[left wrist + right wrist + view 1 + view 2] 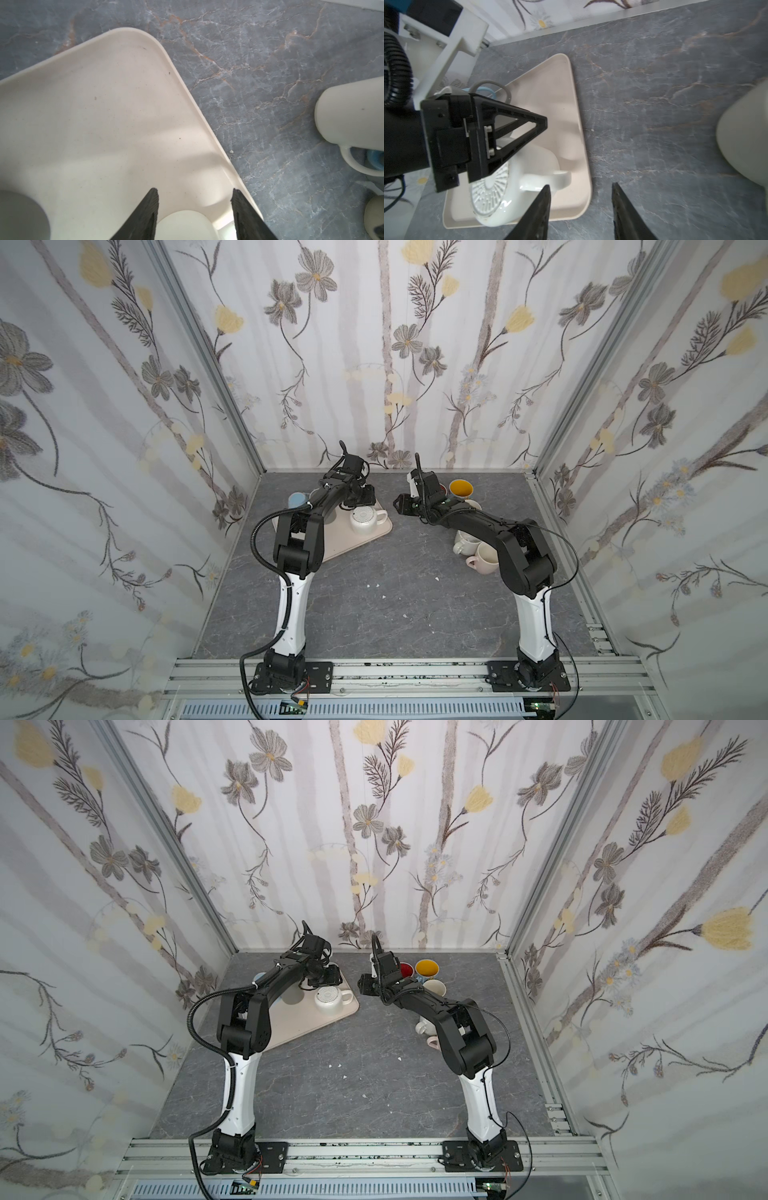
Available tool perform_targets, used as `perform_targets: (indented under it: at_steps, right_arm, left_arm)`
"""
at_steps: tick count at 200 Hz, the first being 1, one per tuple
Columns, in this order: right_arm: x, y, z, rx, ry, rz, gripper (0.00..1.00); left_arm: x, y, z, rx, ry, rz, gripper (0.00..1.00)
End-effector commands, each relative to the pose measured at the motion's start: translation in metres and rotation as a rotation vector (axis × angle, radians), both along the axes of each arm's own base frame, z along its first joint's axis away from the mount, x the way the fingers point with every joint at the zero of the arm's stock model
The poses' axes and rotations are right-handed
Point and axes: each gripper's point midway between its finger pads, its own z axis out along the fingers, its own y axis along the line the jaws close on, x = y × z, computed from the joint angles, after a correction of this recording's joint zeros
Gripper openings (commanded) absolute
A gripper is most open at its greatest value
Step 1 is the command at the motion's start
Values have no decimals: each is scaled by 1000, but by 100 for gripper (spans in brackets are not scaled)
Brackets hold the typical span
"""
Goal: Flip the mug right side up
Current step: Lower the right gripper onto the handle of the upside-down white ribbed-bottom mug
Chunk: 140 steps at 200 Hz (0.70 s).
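Though unreadable in both top views, shown spread, empty by wrist views: left gripper point(195, 194) above upside-down mug point(364, 519); right gripper point(581, 188) at mug's three o'clock.

Open tabletop point(395, 601) mid-front, left tool point(194, 190) close over white mug point(365, 519) on tray point(353, 541); mugs point(465, 542) bunched right, gaps seemingly tight

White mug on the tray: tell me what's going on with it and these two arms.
The white mug sits upside down on the beige tray, not yet turned. The left gripper hovers just above it with jaws open, gripping nothing. The right gripper, also open and empty, hangs beside the tray's edge.
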Motion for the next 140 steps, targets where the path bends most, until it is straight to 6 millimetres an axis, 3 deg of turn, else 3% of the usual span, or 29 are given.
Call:
perform_targets:
  at_steps: [1,57,108,140]
  right_arm:
    - [-2,29,18,106,-72,157,47]
    - [15,43,-26,162,64,199,44]
    - [-10,49,-37,160,132,239,40]
    - [-27,50,-33,156,130,244,40]
  left_arm:
    - [1,-1,19,3,-46,-16,58]
    - [2,17,63,41,-138,69,60]
    - [-28,31,91,7,-210,128,60]
    - [-51,38,100,-31,-246,167,60]
